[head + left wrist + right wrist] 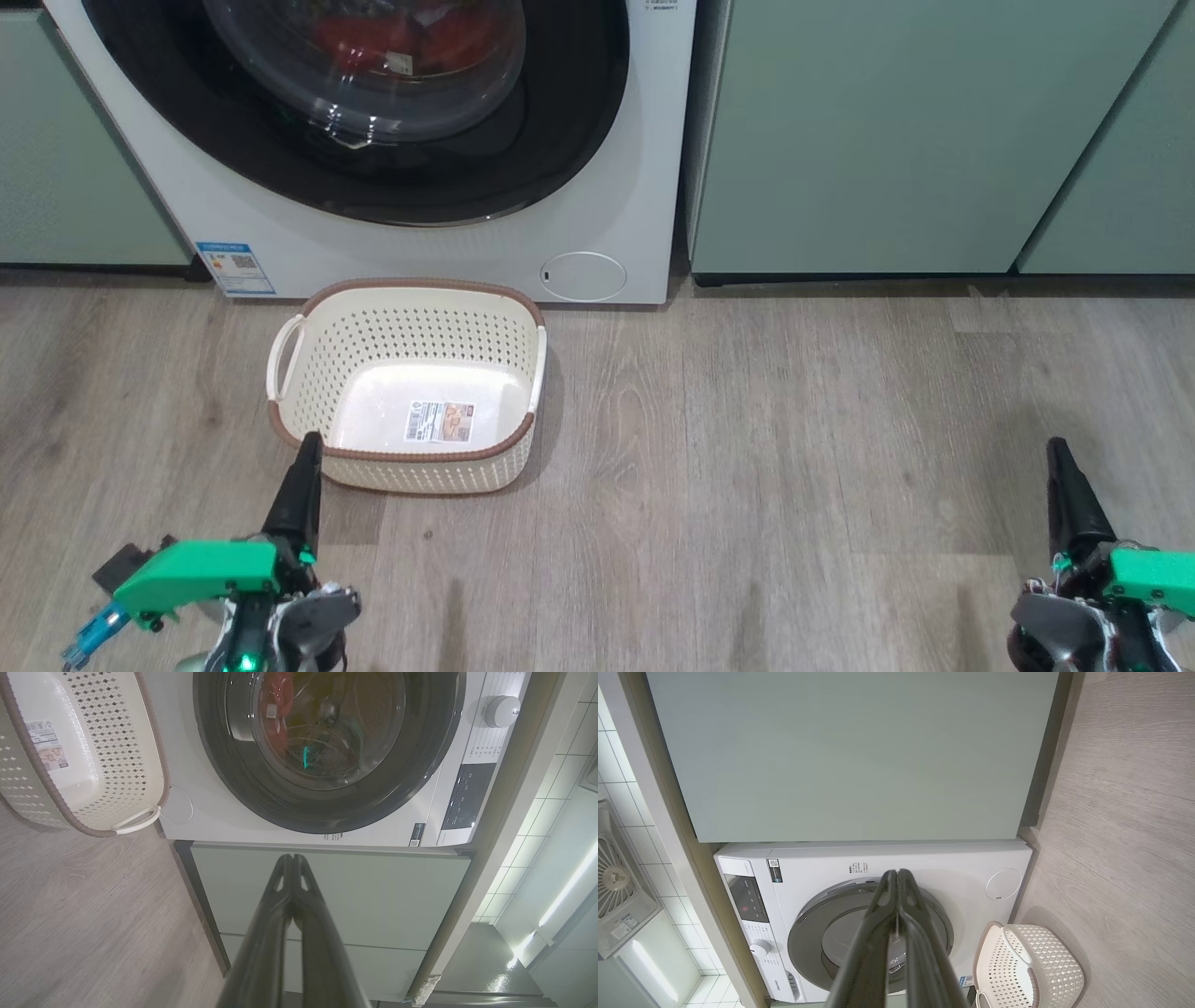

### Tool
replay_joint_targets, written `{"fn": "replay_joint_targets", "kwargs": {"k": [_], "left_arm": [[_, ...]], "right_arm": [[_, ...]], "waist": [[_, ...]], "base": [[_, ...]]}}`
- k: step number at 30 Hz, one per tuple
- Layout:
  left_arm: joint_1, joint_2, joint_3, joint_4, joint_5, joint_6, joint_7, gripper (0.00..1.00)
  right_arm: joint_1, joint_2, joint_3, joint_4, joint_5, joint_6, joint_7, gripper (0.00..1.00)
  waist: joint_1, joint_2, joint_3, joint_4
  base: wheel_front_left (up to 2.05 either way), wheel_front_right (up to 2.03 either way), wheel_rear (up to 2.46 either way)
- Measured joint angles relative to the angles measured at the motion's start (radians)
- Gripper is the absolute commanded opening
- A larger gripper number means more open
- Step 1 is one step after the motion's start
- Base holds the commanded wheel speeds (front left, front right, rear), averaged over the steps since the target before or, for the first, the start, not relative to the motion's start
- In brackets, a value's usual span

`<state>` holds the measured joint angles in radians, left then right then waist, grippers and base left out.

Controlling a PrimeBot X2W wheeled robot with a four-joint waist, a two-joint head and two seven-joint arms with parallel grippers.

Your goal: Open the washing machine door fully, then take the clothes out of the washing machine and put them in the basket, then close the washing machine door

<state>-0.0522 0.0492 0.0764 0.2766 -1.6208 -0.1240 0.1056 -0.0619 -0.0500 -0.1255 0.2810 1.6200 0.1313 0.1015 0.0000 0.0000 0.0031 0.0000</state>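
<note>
The white washing machine [448, 252] stands ahead with its round black-rimmed door [373, 177] shut flat against the front. Red clothes [411, 42] show through the clear window, and also in the left wrist view [280, 690]. The cream perforated basket [308, 373] with a brown rim sits empty on the floor just before the machine. My left gripper [308, 448] is shut, low at the lower left, its tips beside the basket's near left corner. My right gripper [1057, 450] is shut at the lower right, far from the machine. Door [817, 933] and basket [1045, 961] appear in the right wrist view.
Pale green cabinets [934, 140] flank the machine on both sides. Wood-look floor [794, 448] stretches open to the right of the basket. The machine's knob [502, 711] and control panel [467, 795] lie along its top edge.
</note>
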Motion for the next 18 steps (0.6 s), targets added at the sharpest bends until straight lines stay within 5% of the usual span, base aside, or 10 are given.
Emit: {"fn": "replay_joint_targets", "kwargs": {"k": [18], "left_arm": [[0.0, -0.001, 0.001, 0.0, 0.0, 0.0, 0.0, 0.0]], "right_arm": [[0.0, 0.001, -0.002, 0.0, -0.001, 0.0, 0.0, 0.0]], "waist": [[0.0, 0.0, 0.0, 0.0]], "base": [[0.0, 0.0, 0.0]]}}
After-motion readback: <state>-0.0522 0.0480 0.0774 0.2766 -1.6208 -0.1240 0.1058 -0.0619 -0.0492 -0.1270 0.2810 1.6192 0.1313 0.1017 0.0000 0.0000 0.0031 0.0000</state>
